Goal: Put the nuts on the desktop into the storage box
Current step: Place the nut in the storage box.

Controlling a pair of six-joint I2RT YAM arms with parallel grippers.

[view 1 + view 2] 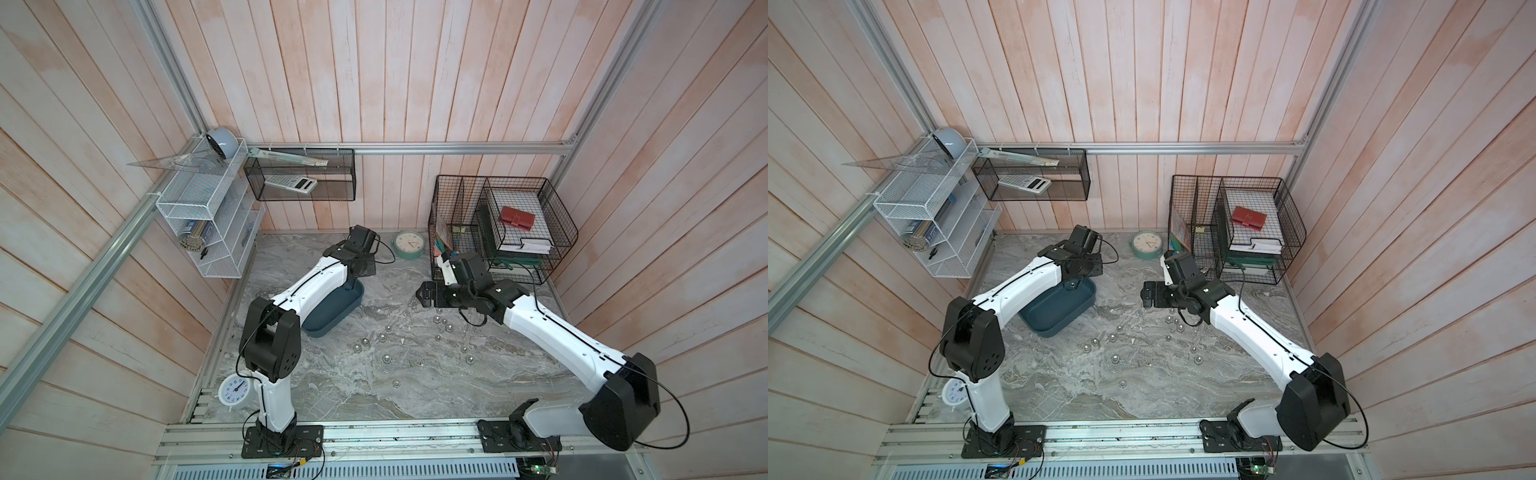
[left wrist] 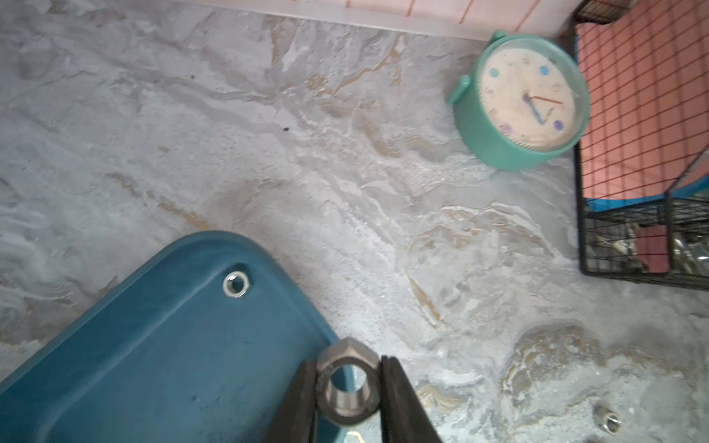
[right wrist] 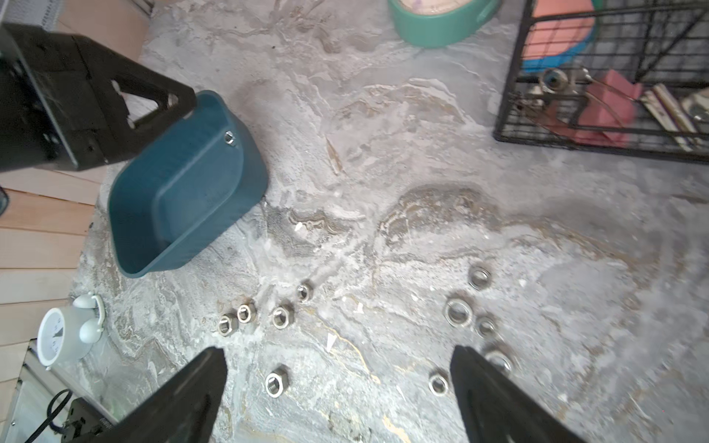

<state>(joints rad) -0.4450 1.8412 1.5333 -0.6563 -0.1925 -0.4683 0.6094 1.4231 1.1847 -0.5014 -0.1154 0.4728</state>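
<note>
Left gripper is clamping the held nut by its flats and hanging right over the rim of the storage box, not clearly inside it.

Risk: if released here, the nut may be clipping the rim and bouncing onto the desktop (a boxed nut is lying in the far corner).

Right gripper is hovering empty with jaws wide apart above the loose nuts.
</note>
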